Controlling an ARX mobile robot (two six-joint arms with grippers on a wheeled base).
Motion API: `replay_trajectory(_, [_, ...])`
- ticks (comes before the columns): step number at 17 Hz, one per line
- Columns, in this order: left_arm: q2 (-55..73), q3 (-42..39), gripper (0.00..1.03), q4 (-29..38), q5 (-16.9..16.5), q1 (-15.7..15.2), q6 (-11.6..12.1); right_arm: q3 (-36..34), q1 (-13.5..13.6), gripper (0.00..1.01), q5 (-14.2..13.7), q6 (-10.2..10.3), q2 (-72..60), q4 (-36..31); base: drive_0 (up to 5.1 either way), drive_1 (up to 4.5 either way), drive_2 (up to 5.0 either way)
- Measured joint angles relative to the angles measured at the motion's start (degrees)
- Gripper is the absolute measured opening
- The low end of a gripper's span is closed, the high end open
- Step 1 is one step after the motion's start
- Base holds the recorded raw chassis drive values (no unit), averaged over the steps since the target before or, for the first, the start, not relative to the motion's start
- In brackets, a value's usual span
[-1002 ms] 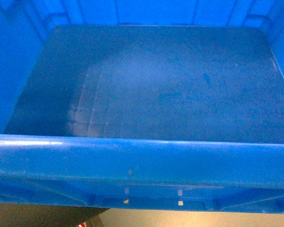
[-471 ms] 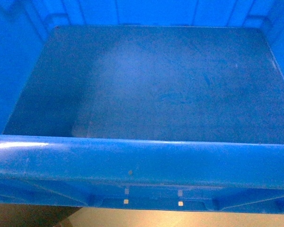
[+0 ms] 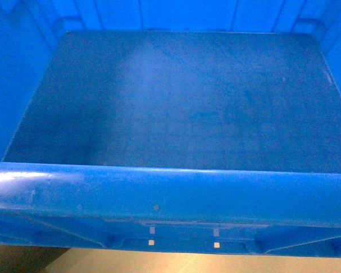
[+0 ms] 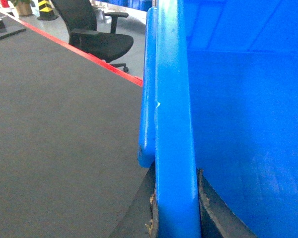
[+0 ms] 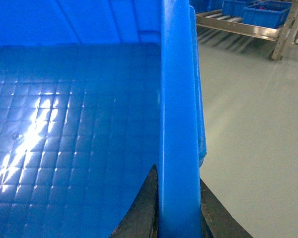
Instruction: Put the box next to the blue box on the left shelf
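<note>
The box [image 3: 170, 196] is a large open-top blue crate that fills the head view, and it is empty with a grid-patterned floor. In the left wrist view my left gripper [image 4: 176, 198] is shut on the box's left rim [image 4: 171, 99], one dark finger [image 4: 144, 213] on each side. My right gripper [image 5: 178, 191] is shut on the right rim [image 5: 179, 99] in the same way. The box hangs above the floor between both arms. A metal roller rack [image 5: 238, 27] with blue boxes [image 5: 260, 14] stands far off at the upper right; I cannot tell whether it is the left shelf.
Left of the box lies a dark grey mat [image 4: 54, 124] edged by a red line [image 4: 84, 54], with a black office chair [image 4: 97, 34] beyond it. Pale glossy floor [image 5: 253, 124] spreads to the right. A strip of tan floor [image 3: 187, 263] shows under the box.
The box stays fixed in the head view. The ground beneath it slides: the dark patch at the lower left shrinks. The bright reflection with grid lines on the box floor has faded.
</note>
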State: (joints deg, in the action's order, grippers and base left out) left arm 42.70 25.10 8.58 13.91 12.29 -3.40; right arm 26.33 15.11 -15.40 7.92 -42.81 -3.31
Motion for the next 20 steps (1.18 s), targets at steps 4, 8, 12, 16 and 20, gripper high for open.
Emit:
replay_trajectory(4, [0.0, 0.0, 0.09, 0.0, 0.0, 0.0, 0.0, 0.0, 0.0, 0.08, 0.0, 0.0, 0.0, 0.0, -0.4, -0.37, -0.4])
replay_trajectory(8, [0.0, 0.0, 0.09, 0.0, 0.0, 0.0, 0.0, 0.0, 0.0, 0.08, 0.0, 0.0, 0.0, 0.0, -1.5, -1.48, -1.5])
replay_trajectory(12, [0.0, 0.0, 0.09, 0.0, 0.0, 0.0, 0.0, 0.0, 0.0, 0.08, 0.0, 0.0, 0.0, 0.0, -1.5, -1.55, -1.5])
replay_trajectory(16, [0.0, 0.0, 0.09, 0.0, 0.0, 0.0, 0.0, 0.0, 0.0, 0.08, 0.0, 0.0, 0.0, 0.0, -1.5, -1.53, -1.5])
replay_trajectory(20, [0.0, 0.0, 0.09, 0.0, 0.0, 0.0, 0.0, 0.0, 0.0, 0.08, 0.0, 0.0, 0.0, -0.1, -1.5, -1.5, -1.5])
